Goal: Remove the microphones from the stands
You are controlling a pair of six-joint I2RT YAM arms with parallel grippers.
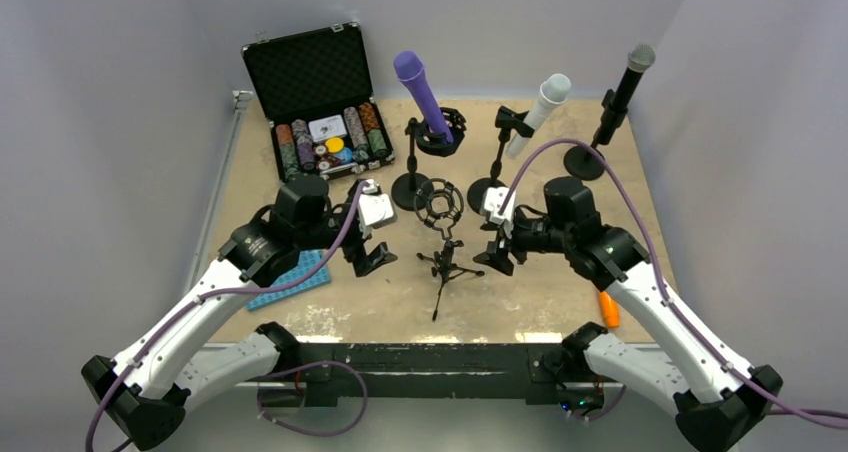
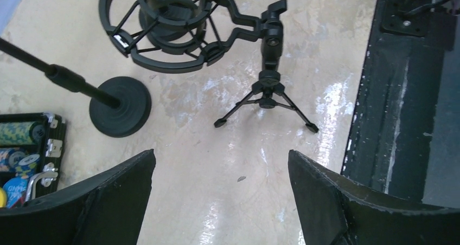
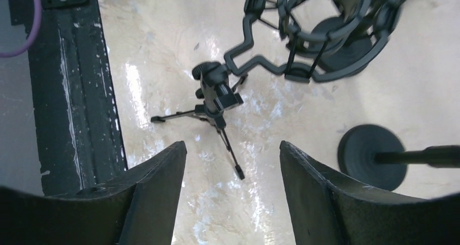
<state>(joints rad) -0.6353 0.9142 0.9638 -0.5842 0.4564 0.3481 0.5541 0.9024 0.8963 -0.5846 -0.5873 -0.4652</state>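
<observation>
Three microphones stand in holders at the back: a purple one (image 1: 420, 92), a white one (image 1: 540, 107) and a black one (image 1: 625, 87). In the middle a small tripod stand (image 1: 445, 262) carries a black ring-shaped shock mount (image 1: 441, 204) with nothing inside it. My left gripper (image 1: 372, 260) hovers just left of the tripod, open and empty. My right gripper (image 1: 497, 255) hovers just right of it, also open and empty. The left wrist view shows the mount (image 2: 163, 66) and tripod (image 2: 266, 90) beyond my left gripper (image 2: 221, 201). The right wrist view shows the same mount (image 3: 331, 74) and tripod (image 3: 217, 93) beyond my right gripper (image 3: 233, 196).
An open case of poker chips (image 1: 320, 112) sits at the back left. A blue mat (image 1: 290, 280) lies under the left arm and an orange object (image 1: 608, 309) beside the right arm. Round stand bases (image 2: 120, 105) (image 3: 371, 155) rest close behind the tripod.
</observation>
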